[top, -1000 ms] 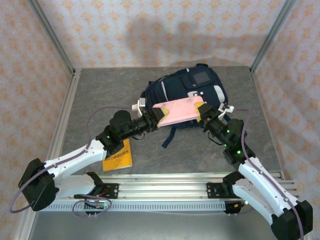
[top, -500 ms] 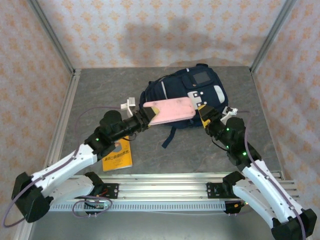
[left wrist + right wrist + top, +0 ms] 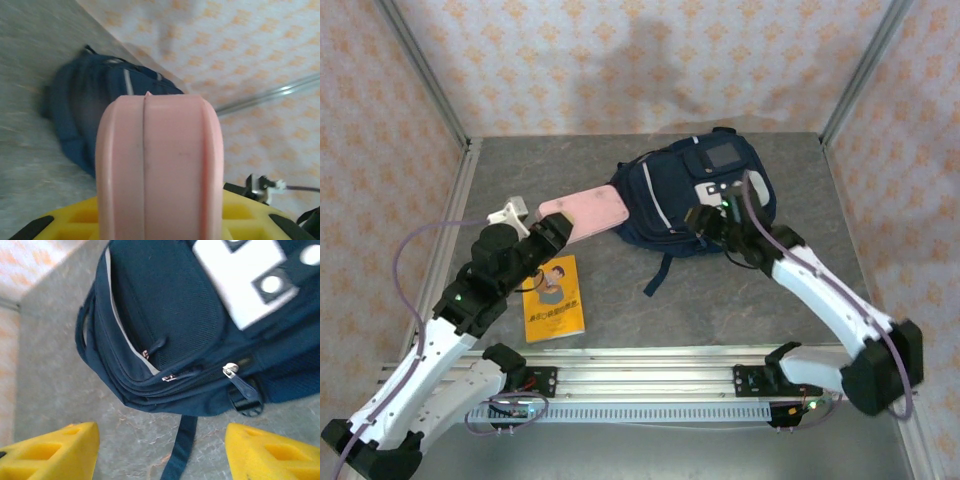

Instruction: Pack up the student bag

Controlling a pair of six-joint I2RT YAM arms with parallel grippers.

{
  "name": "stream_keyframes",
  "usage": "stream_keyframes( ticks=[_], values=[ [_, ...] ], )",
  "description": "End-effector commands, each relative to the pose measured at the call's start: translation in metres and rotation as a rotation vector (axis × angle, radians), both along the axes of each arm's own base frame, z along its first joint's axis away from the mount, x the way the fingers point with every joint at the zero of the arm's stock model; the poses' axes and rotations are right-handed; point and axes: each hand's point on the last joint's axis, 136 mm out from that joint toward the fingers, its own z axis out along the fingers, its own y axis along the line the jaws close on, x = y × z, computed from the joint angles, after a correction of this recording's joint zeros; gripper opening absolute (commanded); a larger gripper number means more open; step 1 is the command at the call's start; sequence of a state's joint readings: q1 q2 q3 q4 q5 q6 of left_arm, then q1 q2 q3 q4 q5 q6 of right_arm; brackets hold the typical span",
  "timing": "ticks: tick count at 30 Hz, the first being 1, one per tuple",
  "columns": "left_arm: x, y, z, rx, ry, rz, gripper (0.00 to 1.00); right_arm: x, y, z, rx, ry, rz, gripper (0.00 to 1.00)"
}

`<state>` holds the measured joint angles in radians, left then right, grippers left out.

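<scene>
On the grey table, toward its far side and a little right of the middle, lies the student bag. It is flat on its back, with the grey patch and the white-flapped pocket facing up. A dark strap trails from the bag's near edge across the table toward my bases.

Just left of the bag, a flat pink case hangs in the air, its far end reaching over the bag's left edge. Whether it touches the fabric I cannot tell. My left gripper is pinching the case's near end, fingers pressed onto its two faces. The bag therefore lies ahead of that gripper, beyond the case's rounded tip. My left wrist view shows navy fabric with a white stripe past the pink end.

Left of the bag and nearer to me, well apart from it, a yellow booklet lies flat on the table.

My right gripper hovers over the bag's near right part, beside the white flap. Its yellow fingers are spread wide with nothing clamped between them. In my right wrist view the bag's zipped near edge lies just ahead of and below them, and the strap runs down between the two fingertips. Small zip pulls sit along that edge.
</scene>
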<state>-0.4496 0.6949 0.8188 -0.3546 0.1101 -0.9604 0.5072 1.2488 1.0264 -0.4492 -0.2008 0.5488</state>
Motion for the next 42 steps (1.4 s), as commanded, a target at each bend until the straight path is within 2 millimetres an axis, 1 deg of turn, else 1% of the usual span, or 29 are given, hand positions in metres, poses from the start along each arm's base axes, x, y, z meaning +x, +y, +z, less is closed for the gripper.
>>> stream_keyframes(
  ticks=[1,4,7,9,12,13,19,22,23,24,25,26,27,28,29,30,31,33,34,36,37,40,42],
  values=[
    [-0.01,0.044,0.017,0.157,-0.042,0.163,0.36,0.013,0.016,-0.007,-0.23,-0.001,0.152,0.69],
    [-0.016,0.065,0.024,0.231,-0.057,0.247,0.36,0.036,0.045,-0.02,-0.358,0.011,0.245,0.73],
    [-0.016,0.074,0.027,0.276,-0.065,0.281,0.36,0.058,0.068,-0.033,-0.48,0.02,0.308,0.76],
    [-0.014,0.073,0.028,0.29,-0.071,0.28,0.35,0.075,0.077,-0.042,-0.563,0.034,0.313,0.77],
    [-0.011,0.072,0.026,0.306,-0.075,0.279,0.35,0.1,0.077,-0.048,-0.699,0.018,0.267,0.83],
    [-0.009,0.072,0.026,0.309,-0.077,0.278,0.36,0.105,0.08,-0.054,-0.717,0.023,0.274,0.84],
    [-0.003,0.069,0.024,0.34,-0.077,0.272,0.35,0.117,0.099,-0.084,-0.75,0.067,0.331,0.83],
    [-0.001,0.068,0.022,0.341,-0.075,0.268,0.35,0.122,0.103,-0.098,-0.794,0.099,0.358,0.79],
    [-0.001,0.067,0.021,0.339,-0.074,0.265,0.36,0.123,0.104,-0.104,-0.804,0.109,0.374,0.76],
    [0.0,0.066,0.02,0.339,-0.071,0.265,0.36,0.125,0.103,-0.108,-0.823,0.114,0.381,0.72],
    [0.001,0.065,0.019,0.338,-0.071,0.262,0.35,0.127,0.101,-0.11,-0.844,0.117,0.379,0.63],
    [0.001,0.065,0.018,0.338,-0.068,0.259,0.36,0.128,0.099,-0.109,-0.865,0.115,0.378,0.45],
    [0.001,0.065,0.018,0.339,-0.067,0.258,0.36,0.129,0.097,-0.106,-0.877,0.11,0.372,0.26],
    [0.002,0.064,0.018,0.341,-0.066,0.256,0.35,0.13,0.096,-0.1,-0.877,0.099,0.367,0.13],
    [0.002,0.063,0.018,0.342,-0.064,0.252,0.36,0.129,0.096,-0.09,-0.864,0.079,0.359,0.03],
    [0.003,0.062,0.018,0.341,-0.065,0.247,0.36,0.127,0.097,-0.08,-0.843,0.056,0.359,0.0],
    [0.004,0.06,0.019,0.34,-0.066,0.239,0.35,0.125,0.097,-0.069,-0.819,0.033,0.359,0.0],
    [0.007,0.051,0.018,0.331,-0.065,0.199,0.35,0.118,0.098,-0.043,-0.711,-0.007,0.373,0.0],
    [0.01,0.046,0.016,0.326,-0.06,0.177,0.35,0.113,0.098,-0.031,-0.642,-0.017,0.384,0.0],
    [0.015,0.035,0.008,0.309,-0.027,0.135,0.35,0.105,0.096,-0.01,-0.451,-0.023,0.403,0.0],
    [0.018,0.03,0.002,0.298,-0.009,0.12,0.35,0.103,0.091,0.0,-0.373,-0.02,0.398,0.0],
    [0.027,0.013,-0.01,0.241,0.021,0.069,0.35,0.095,0.075,0.022,-0.176,-0.013,0.41,0.0],
    [0.034,-0.005,-0.011,0.179,0.002,0.007,0.36,0.089,0.063,0.036,-0.051,-0.036,0.402,0.0]
  ],
)
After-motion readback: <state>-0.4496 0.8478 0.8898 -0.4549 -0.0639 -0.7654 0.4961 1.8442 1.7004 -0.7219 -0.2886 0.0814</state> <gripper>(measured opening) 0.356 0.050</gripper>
